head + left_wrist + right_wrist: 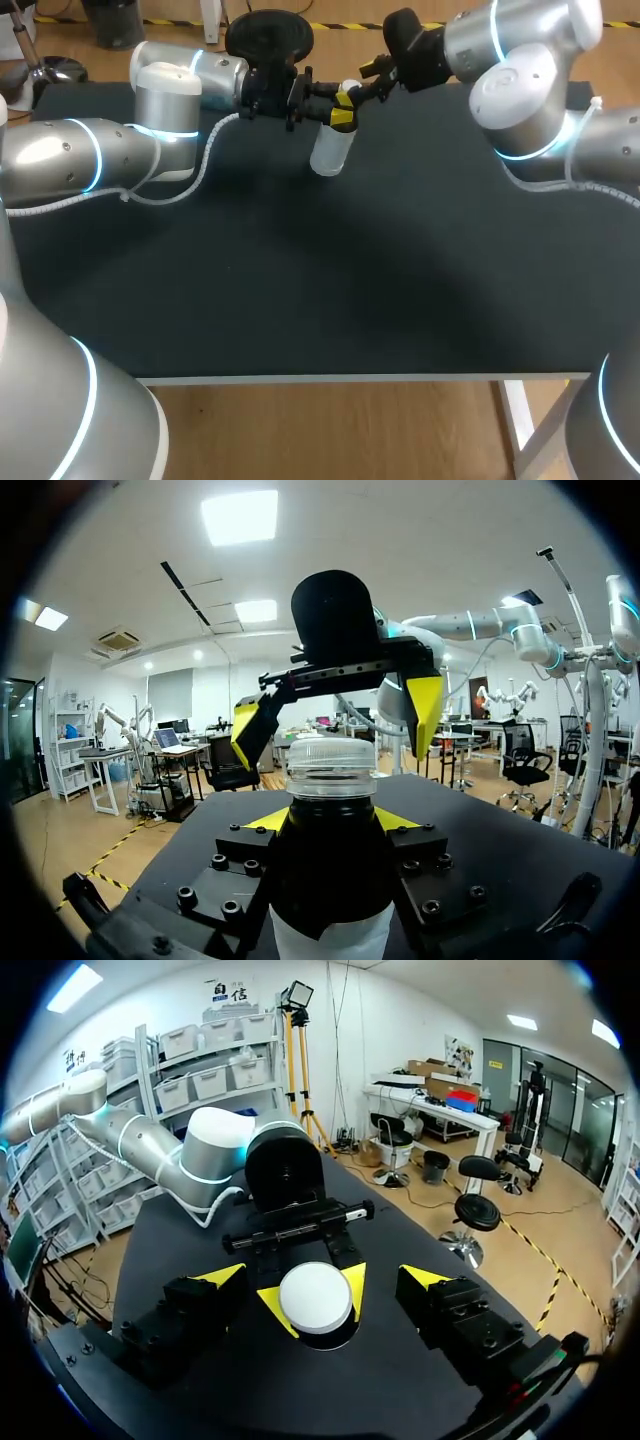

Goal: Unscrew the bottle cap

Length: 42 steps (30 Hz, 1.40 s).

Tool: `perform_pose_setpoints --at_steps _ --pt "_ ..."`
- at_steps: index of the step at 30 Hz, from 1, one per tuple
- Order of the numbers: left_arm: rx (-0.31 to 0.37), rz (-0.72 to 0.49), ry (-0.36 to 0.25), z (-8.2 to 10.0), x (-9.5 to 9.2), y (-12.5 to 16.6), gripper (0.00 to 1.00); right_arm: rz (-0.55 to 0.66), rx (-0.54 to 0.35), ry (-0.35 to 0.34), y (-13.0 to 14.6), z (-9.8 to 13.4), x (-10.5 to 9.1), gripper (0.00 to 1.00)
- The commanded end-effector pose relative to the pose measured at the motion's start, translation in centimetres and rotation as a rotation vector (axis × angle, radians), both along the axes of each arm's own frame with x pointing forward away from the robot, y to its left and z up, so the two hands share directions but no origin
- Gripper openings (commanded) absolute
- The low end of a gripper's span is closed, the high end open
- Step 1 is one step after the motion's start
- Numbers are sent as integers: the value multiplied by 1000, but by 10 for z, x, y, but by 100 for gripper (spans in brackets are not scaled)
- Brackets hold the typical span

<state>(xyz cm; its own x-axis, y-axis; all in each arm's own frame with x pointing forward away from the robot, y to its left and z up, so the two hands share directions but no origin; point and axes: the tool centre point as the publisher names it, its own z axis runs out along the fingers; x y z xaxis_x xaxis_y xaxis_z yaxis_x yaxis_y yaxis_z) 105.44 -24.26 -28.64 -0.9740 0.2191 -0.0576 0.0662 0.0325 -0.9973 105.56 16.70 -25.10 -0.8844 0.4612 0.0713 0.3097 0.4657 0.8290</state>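
Dark counter (320, 280) noted, with the work set toward its far edge, between the two arms. At that spot the bottle (331, 150) is held roughly upright by the left end effector (330, 820), whose yellow tips are closed against the dark neck from both sides, just beneath the cap (316, 1298). Whether the base rests on the counter or hangs just clear of it cannot be told from the head view. A grip so close under the cap is judged deliberate: the body is braced against turning while the whole cap is left exposed from above. Opposite it the right end effector (338, 720) is positioned and aimed at the cap top, which is seen nearly centred in the right wrist view. Its fingers are spread wide, one to each side of the cap, with a clear gap on both sides, and nothing is grasped by it. Alignment is judged done and gripping about to resume after an earlier closure, so the cap is taken to be possibly part-turned and the task partway through. Closure on the cap rim is called for next, then rotation about the bottle axis. Risk recorded: the smooth cap may slip between the tips, or the bottle may be twisted in the left hold if the clamp is light
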Motion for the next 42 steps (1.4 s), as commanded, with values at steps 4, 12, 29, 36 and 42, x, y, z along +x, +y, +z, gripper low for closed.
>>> perform_pose_setpoints --at_steps 4,12,29,36,42 --pt "-3 -8 1 -2 4 -1 0 0 -5 1 0 2 -1 43" --pt "-3 -8 1 -2 4 -1 0 2 -5 2 0 1 -1 0" --pt "-3 -8 1 -2 4 -1 0 234 -59 -26 7 -9 5 0" --pt "-3 -8 1 -2 4 -1 0 372 -107 -59 8 -12 6 0" --pt "-3 -8 1 -2 4 -1 0 539 -122 -91 8 -15 7 0"
